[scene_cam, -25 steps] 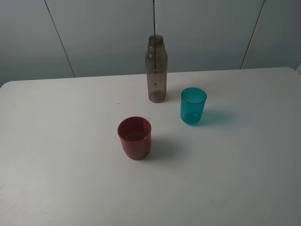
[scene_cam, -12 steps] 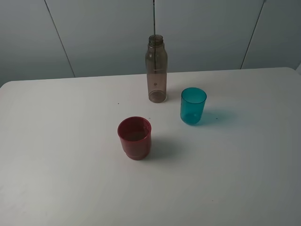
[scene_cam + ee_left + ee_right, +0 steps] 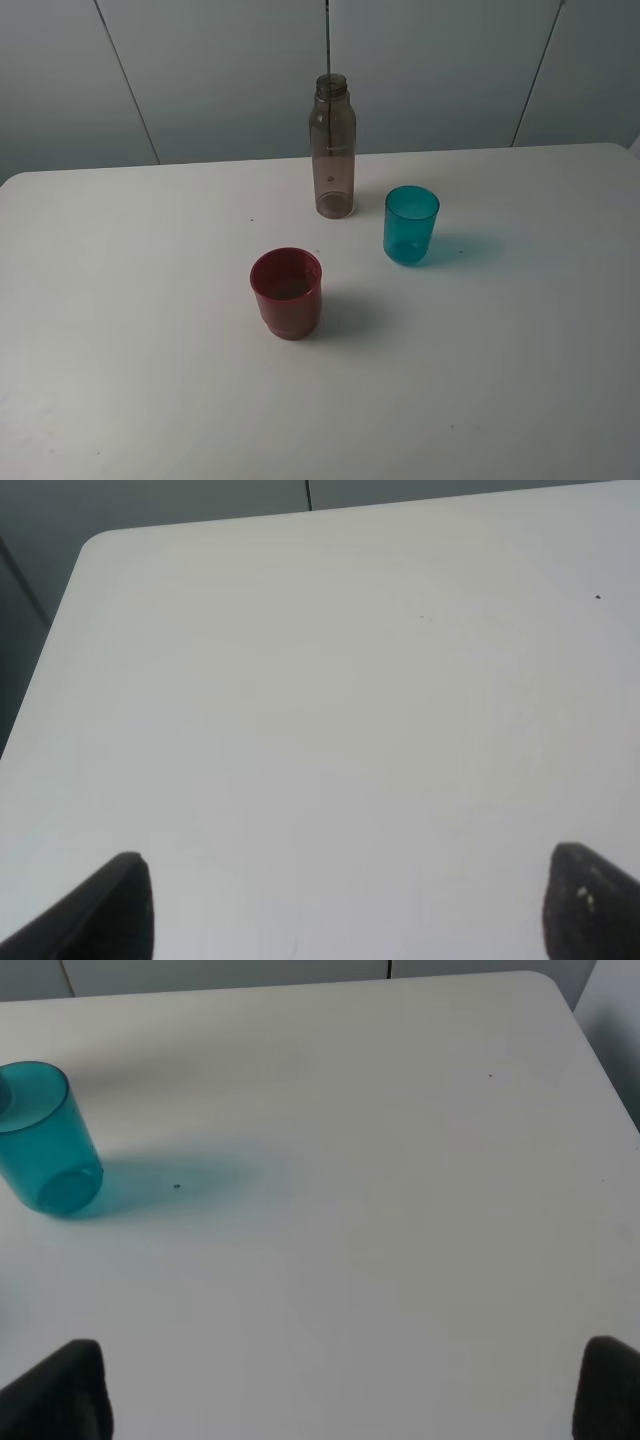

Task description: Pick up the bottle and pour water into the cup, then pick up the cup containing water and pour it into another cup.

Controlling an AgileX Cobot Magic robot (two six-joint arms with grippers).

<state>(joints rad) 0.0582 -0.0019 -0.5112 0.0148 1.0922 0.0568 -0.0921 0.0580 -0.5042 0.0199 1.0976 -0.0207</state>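
The smoky-brown bottle (image 3: 333,147) stands upright, uncapped, at the back middle of the white table (image 3: 520,360). The teal cup (image 3: 410,225) stands to its right and nearer; it also shows in the right wrist view (image 3: 45,1138). The red cup (image 3: 287,292) stands left of the teal cup and nearer the front. Neither gripper shows in the exterior view. My left gripper (image 3: 345,905) is open over bare table with nothing between its fingertips (image 3: 115,905). My right gripper (image 3: 345,1390) is open and empty, well apart from the teal cup.
The table's left edge and rounded far corner (image 3: 95,550) show in the left wrist view, with grey wall panels beyond. Its right far corner (image 3: 560,990) shows in the right wrist view. Grey wall panels (image 3: 200,70) stand behind the table.
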